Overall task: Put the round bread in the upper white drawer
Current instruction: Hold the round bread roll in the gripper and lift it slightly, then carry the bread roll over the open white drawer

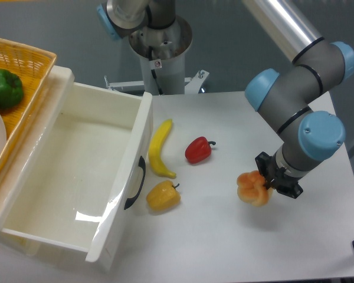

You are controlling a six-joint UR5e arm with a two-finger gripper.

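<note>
The round bread [252, 188], a lumpy golden-orange bun with pale patches, hangs over the right of the table, well above the surface. My gripper [265, 181] is at its right side, and its black fingers look closed against the bun. The fingertips are mostly hidden behind the bread. The upper white drawer [76, 177] stands pulled open at the left, its inside empty, with a curved black handle [134, 183] on the front panel. The bread is well to the right of the drawer.
A yellow bell pepper [163, 196], a banana [160, 147] and a red pepper [198, 150] lie between the drawer and the bread. A woven yellow basket [29, 65] with a green pepper [4, 88] sits at the upper left. The arm's base column [162, 53] stands at the back.
</note>
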